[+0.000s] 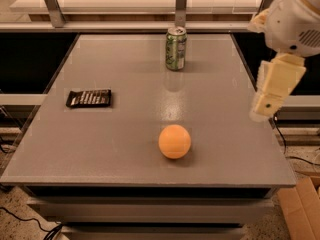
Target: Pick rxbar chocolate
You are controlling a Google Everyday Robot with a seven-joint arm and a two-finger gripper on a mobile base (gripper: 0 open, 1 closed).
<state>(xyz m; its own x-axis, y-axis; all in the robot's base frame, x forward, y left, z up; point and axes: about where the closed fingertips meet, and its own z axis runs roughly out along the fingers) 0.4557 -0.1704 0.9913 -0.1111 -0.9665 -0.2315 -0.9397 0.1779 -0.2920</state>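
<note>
The rxbar chocolate (89, 98) is a flat black bar with pale print, lying flat on the left side of the grey table (130, 149). My gripper (265, 105) hangs from the cream arm at the table's right edge, far to the right of the bar and above the table surface. It holds nothing that I can see.
A green drink can (175, 48) stands upright at the back middle of the table. An orange ball (174, 141) rests at the front middle. A metal frame post (181, 4) rises behind the can. A cardboard box (302, 211) sits on the floor at the lower right.
</note>
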